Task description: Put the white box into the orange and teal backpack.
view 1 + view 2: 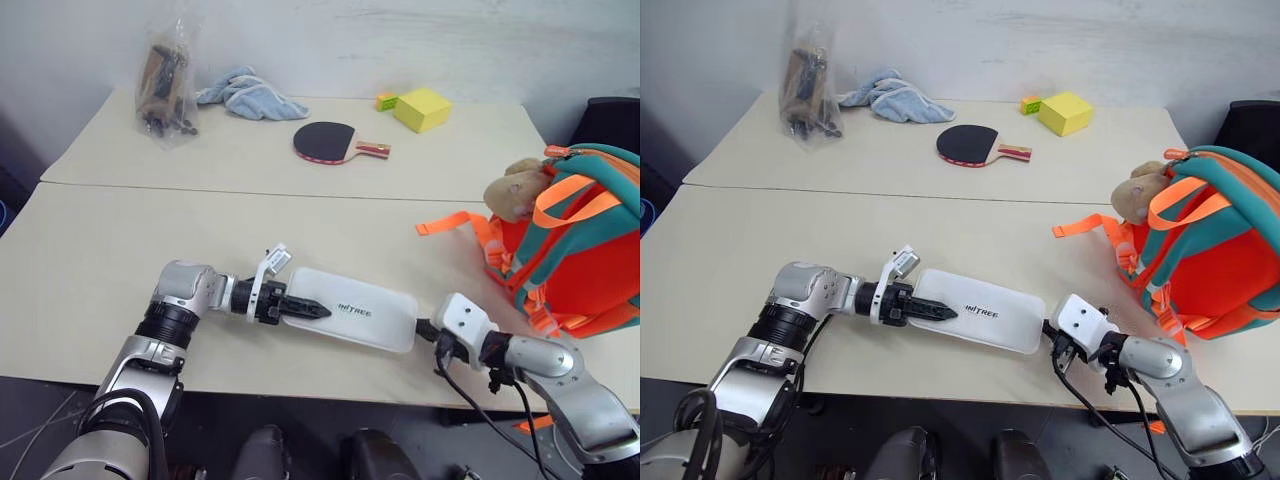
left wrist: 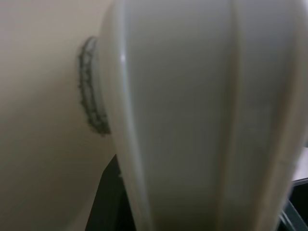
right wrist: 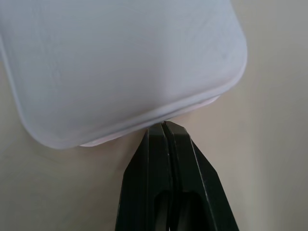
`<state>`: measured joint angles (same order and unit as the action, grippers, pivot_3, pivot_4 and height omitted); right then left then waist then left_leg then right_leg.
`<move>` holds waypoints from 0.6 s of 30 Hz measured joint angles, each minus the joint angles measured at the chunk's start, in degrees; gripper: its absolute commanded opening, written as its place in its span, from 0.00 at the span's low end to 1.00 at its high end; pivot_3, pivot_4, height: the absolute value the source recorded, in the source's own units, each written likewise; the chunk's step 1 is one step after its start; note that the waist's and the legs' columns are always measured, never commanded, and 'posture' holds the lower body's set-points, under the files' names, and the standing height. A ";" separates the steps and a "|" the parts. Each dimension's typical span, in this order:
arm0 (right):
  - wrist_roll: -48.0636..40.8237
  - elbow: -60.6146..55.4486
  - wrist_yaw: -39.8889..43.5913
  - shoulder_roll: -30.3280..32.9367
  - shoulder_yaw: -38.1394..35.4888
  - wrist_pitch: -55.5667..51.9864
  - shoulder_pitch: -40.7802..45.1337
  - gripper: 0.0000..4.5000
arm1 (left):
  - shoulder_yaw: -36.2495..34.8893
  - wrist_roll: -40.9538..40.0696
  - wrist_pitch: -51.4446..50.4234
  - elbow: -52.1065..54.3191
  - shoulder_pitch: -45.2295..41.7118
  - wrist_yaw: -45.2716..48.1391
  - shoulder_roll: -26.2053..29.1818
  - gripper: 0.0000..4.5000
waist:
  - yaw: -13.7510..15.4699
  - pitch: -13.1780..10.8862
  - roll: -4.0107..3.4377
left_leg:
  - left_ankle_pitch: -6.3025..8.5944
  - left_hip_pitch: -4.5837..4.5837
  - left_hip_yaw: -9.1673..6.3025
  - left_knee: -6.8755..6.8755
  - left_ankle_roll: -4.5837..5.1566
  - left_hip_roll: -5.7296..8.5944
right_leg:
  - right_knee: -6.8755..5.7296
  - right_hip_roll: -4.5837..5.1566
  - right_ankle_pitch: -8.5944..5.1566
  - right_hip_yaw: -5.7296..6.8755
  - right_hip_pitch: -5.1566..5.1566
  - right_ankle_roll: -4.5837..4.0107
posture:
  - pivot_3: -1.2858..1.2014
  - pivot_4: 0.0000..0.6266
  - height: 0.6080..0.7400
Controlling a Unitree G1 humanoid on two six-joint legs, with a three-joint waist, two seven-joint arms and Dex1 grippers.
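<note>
The white box (image 1: 360, 318) lies flat near the front edge of the near table, its dark lettering facing up. My left gripper (image 1: 300, 308) is at the box's left end, with one black finger laid over the top and the jaws shut on that end. The left wrist view shows the box's rim (image 2: 202, 120) from very close. My right gripper (image 3: 165, 126) is shut, and its joined tips touch the box's right end (image 3: 120, 62). The orange and teal backpack (image 1: 580, 270) stands at the table's right edge, with a tan plush toy (image 1: 512, 190) on it.
On the far table lie a black table-tennis paddle (image 1: 328, 141), a yellow block (image 1: 422, 108), a blue cloth (image 1: 250, 96) and a clear plastic bag (image 1: 166, 88) of dark items. An orange strap (image 1: 445, 223) trails from the backpack toward the box.
</note>
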<state>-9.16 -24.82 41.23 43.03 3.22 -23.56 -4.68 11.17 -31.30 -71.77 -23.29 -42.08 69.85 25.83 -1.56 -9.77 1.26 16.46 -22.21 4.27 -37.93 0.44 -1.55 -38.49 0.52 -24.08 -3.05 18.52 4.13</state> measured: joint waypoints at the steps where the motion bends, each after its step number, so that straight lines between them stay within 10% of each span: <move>1: 0.03 -0.93 -0.40 0.00 -0.55 -0.14 -1.15 0.00 | -0.39 -0.27 0.05 -0.03 0.04 0.07 0.05 0.29 | 0.04 -0.01 0.01 | 0.00 -0.03 -0.02 0.01 0.00 0.00 | 0.02 0.00 0.00 0.02 0.02 0.00 | 0.52 0.24 1.00; 5: -1.84 -6.05 -2.27 -1.36 -5.26 -3.27 -7.84 0.08 | -4.59 -3.22 -0.73 -0.13 -0.10 0.48 0.08 0.29 | 0.17 -0.02 0.02 | 0.01 -0.17 -0.13 0.03 -0.01 0.00 | 0.11 0.01 0.00 0.14 0.07 0.01 | 0.52 0.24 1.00; 13: -19.68 -26.43 -6.81 -13.87 -31.83 -15.37 -29.81 0.65 | -16.49 -7.42 0.80 2.18 -2.62 -4.50 0.22 0.29 | 0.08 -0.09 -0.03 | -0.07 -0.34 -0.57 0.09 -0.16 0.00 | 0.20 0.00 0.00 0.51 0.04 0.01 | 0.52 0.24 1.00; 18: -32.48 -26.70 -15.78 -15.52 -45.16 -20.03 -23.17 0.99 | -20.10 -7.77 5.20 7.02 -3.46 -8.89 -0.20 0.29 | -0.77 -0.13 0.03 | -0.10 -0.14 -0.51 0.28 -0.25 0.02 | 0.25 0.01 0.00 0.46 -0.04 0.00 | 0.52 0.24 1.00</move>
<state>-41.64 -51.52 25.45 27.50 -41.95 -43.59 -27.85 -8.93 -39.08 -66.57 -16.26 -45.54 60.96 25.63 -2.33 -9.89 1.29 16.36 -22.35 3.76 -37.64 0.19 -1.53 -38.23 0.53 -24.08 -2.59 18.48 4.13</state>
